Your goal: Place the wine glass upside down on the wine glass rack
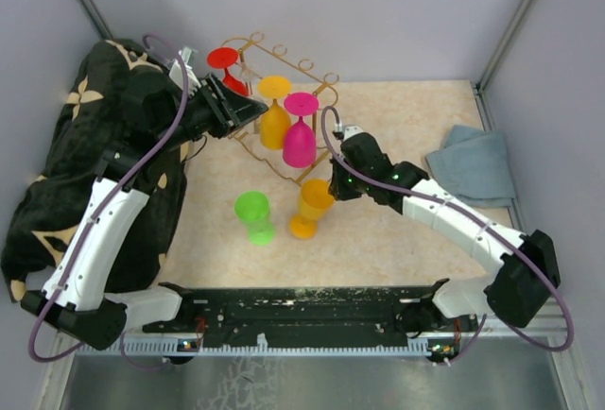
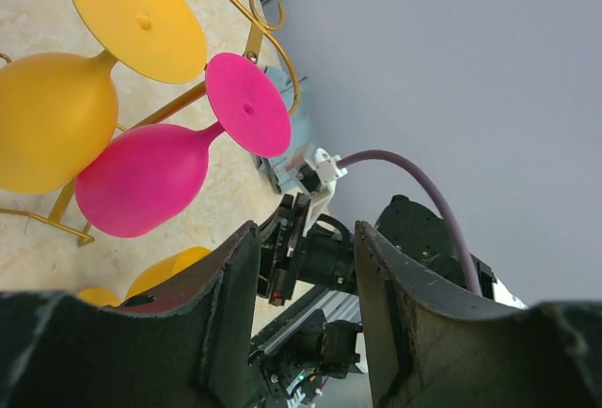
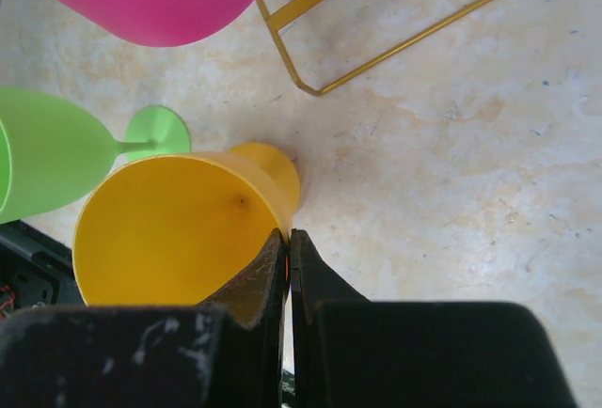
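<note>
**A:** What is shown from above?

**B:** The orange wine glass (image 1: 310, 204) is seen standing upright on the desk (image 1: 397, 117), just in front of the wine glass rack (image 1: 281, 51); it is not hung. Its rim is met by the right hand (image 1: 331, 188). A green glass (image 1: 253, 213) is set just beside it, to the left. On the rack, a red glass (image 1: 224, 58), a yellow glass (image 1: 275, 117) and a pink glass (image 1: 301, 141) are hung foot-up. The left hand (image 1: 248, 112) is held at the rack's left side, close to the yellow glass. A black blanket (image 1: 57, 164) is heaped along the left, and a blue cloth (image 1: 473, 164) is laid at the right.

**A:** And from the left wrist?

**B:** The left hand is seen released: its fingers are parted and nothing is held between them. The right arm is seen through the gap. The yellow and pink glasses are shown upside down, their feet at the gold wire.

**A:** From the right wrist?

**B:** The right hand is clenched on the orange wine glass, with the rim wall caught between one finger inside the bowl and one outside. The bowl's mouth is turned towards the camera. The green glass is seen at the left, the pink bowl at the top, and a corner of the rack's base on the desk.
</note>
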